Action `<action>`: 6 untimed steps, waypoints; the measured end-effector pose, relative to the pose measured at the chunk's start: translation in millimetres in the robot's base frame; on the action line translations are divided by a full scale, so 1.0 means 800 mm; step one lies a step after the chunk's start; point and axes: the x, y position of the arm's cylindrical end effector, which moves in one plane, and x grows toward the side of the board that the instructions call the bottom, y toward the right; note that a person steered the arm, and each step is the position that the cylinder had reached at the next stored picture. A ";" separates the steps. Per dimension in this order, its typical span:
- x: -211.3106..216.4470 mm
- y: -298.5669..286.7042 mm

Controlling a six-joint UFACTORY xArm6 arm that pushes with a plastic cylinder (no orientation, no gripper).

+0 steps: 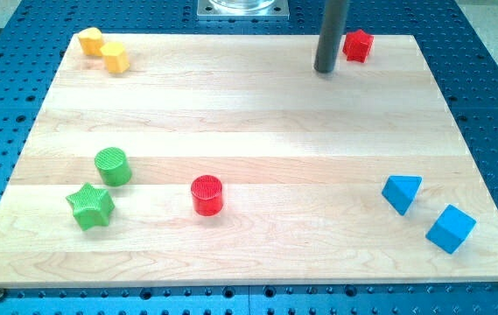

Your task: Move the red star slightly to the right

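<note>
- Camera view is showing the red star [358, 45] sitting near the board's [257, 114] top edge, right of centre.
- My tip [324, 70] is resting just left of it; bare wood is lying to its right.

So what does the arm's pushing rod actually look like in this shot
Only the rod shows: a straight, smooth, dark grey cylinder coming in from the view's top, with a faint sheen along its length. My tip is a plain blunt end. No cables, markings or sleeve are visible on it.
</note>
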 end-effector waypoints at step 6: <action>0.365 -0.157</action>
